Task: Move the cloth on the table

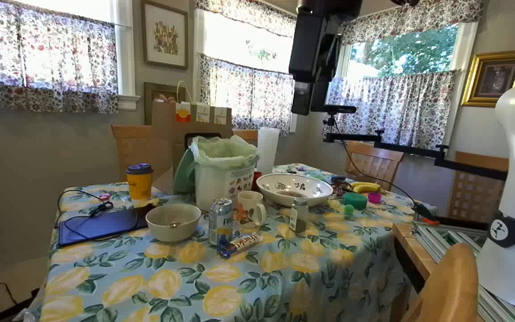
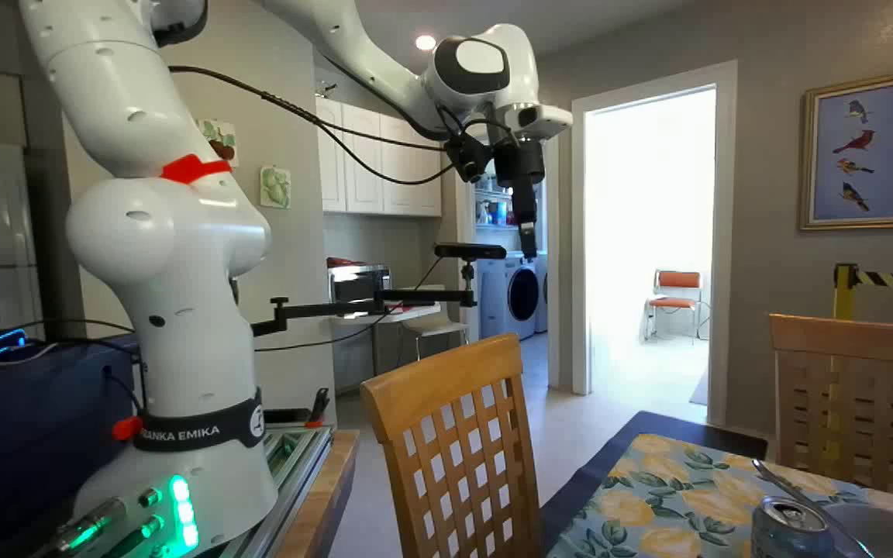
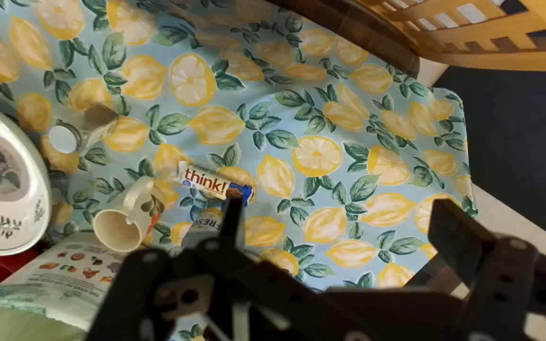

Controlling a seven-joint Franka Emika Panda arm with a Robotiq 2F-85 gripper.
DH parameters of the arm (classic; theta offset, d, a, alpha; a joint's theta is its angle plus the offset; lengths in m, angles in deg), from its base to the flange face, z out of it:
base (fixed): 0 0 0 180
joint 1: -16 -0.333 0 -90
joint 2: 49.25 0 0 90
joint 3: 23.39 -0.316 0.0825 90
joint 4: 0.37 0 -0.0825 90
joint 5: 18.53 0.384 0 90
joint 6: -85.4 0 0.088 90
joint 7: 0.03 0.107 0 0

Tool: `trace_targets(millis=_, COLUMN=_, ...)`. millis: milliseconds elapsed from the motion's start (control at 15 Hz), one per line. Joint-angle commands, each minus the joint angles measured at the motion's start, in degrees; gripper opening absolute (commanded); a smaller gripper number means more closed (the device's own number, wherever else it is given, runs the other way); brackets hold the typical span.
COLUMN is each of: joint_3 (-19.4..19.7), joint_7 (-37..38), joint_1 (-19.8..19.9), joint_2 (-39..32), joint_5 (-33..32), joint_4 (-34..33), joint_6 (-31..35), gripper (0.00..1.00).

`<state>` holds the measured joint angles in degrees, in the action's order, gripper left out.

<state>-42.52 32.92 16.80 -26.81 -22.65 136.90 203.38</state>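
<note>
The cloth is a large light-blue tablecloth with yellow lemons and green leaves. It also shows in an exterior view and the wrist view. It lies spread over the table and hangs over its sides; the tabletop is hidden beneath it. My gripper is open, with nothing between its fingers. It points down and is raised well above the cloth, touching nothing. It shows high up in both exterior views, as black fingers and as a thin dark tip.
On the cloth stand a lined bin, a can, a snack bar, a mug, a small bowl, a large bowl and a jar. A laptop lies leftward. A chair stands close by.
</note>
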Motion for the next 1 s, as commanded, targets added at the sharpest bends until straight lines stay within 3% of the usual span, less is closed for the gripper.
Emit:
trace_targets(millis=0, joint_3=1.58, joint_7=0.57, joint_1=-1.73, joint_2=-0.24, joint_5=-0.72, joint_4=-0.10, joint_6=-0.17, gripper=1.00)
trace_targets(millis=333, joint_3=1.58, joint_7=0.57, joint_1=-1.73, joint_2=-0.24, joint_5=-0.72, joint_4=-0.10, joint_6=-0.17, gripper=1.00)
trace_targets(millis=933, joint_3=6.95, joint_7=7.29, joint_1=1.89, joint_2=-4.20, joint_5=-0.30, joint_4=2.77, joint_6=11.18, gripper=1.00)
